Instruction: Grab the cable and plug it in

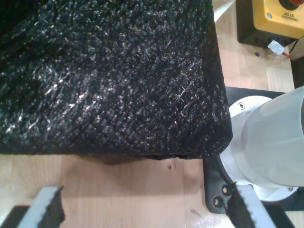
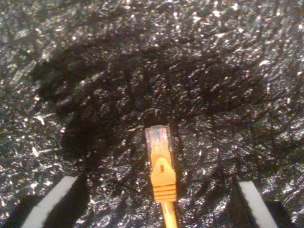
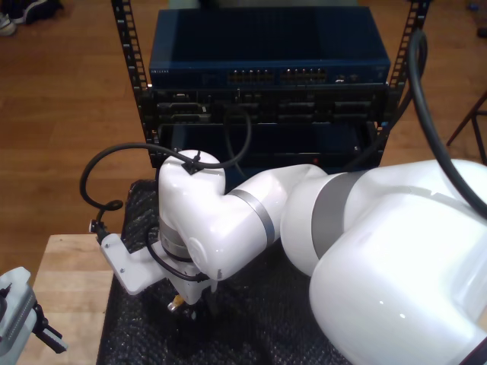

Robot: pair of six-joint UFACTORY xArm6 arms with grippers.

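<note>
The second tool (image 2: 156,202) pointed straight down at a black mat (image 2: 142,61), its two white-edged fingers (image 2: 52,202) spread wide apart and empty. Between them lay the cable (image 2: 160,166): its clear plastic plug faced away from the camera, the orange boot sat just behind it, and the thin orange cord ran back toward the tool. The plug rested on the mat and neither finger touched it.

In the exterior view, a big white arm (image 3: 251,213) reached in from the exterior view's right, bent at the elbow and turned its wrist down over the mat (image 3: 137,213), near the middle of that view. A small orange spot showed under its wrist; that was the cable. Far behind stood a blue rack unit (image 3: 266,53) with rows of ports.

The first tool (image 1: 142,209) hovered over a pale wooden counter (image 1: 128,190) at the near edge of the mat (image 1: 109,76), its fingers (image 1: 45,209) parted with nothing between them. Beside it stood a white arm base (image 1: 270,137), and farther off a yellow stop button box (image 1: 278,19).
</note>
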